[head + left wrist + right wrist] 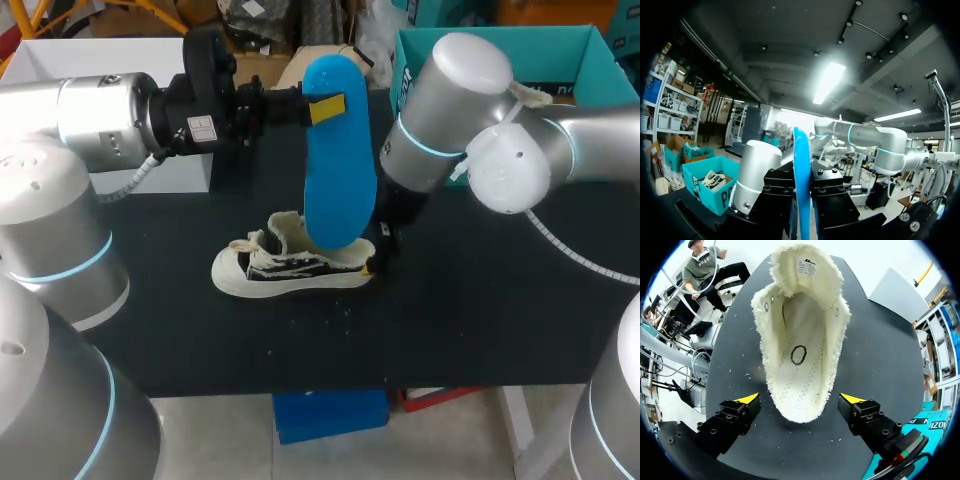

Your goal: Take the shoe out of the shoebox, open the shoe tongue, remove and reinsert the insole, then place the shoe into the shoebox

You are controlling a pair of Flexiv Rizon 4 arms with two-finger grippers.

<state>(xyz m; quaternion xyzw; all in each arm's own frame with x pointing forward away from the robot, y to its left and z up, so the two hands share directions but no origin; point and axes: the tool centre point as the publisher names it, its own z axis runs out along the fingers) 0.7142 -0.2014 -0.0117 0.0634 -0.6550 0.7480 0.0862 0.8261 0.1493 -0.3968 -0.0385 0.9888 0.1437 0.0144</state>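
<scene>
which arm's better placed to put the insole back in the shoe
Left: the left jaws are shut on the blue insole, held upright over the shoe. The right jaws stand open either side of the heel, so that arm could at best steady it.

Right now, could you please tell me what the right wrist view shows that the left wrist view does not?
Only the right wrist view: the shoe, its inside empty, heel between the open right claw. Only the left wrist view: the blue insole edge-on, clamped in the left claw, with my right arm beyond. Both: the black table and the teal shoebox.
</scene>
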